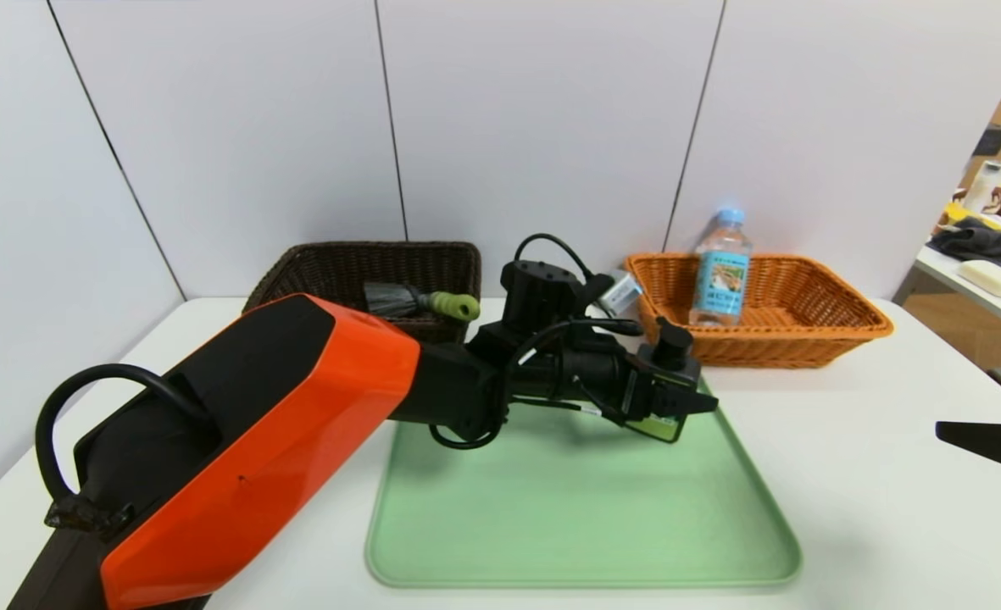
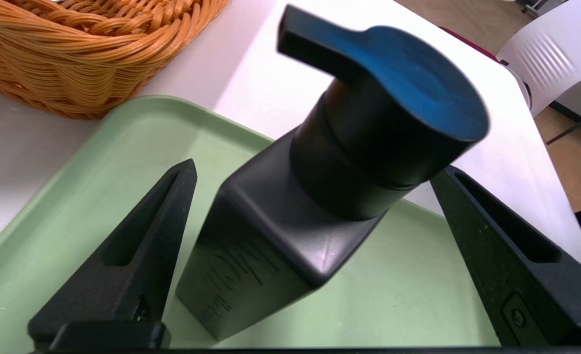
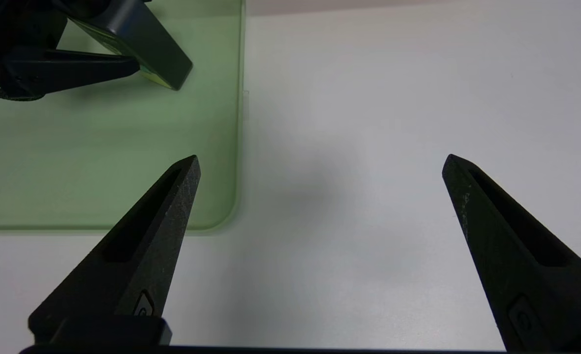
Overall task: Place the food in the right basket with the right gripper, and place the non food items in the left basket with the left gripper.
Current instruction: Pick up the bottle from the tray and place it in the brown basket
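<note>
One pump bottle (image 2: 290, 216) is straddled on the green tray (image 1: 585, 517) by the left gripper (image 1: 678, 405), jaws wide, gripping nothing. One brush (image 1: 419, 301) lies in the left basket (image 1: 314, 267), one water bottle (image 1: 722, 271) in the right basket (image 1: 839, 318). The right gripper (image 3: 320, 167) is held spread, empty, beside the tray.

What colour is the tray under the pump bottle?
Pale green tray, plain with no pattern; the head view shows it best.

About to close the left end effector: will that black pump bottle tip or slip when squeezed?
The pump bottle stands upright on the green tray between the open left end effector, but it may tip. Its flat sides look rigid and matte, probably grippable. The wide pump head makes it seem top-heavy.
</note>
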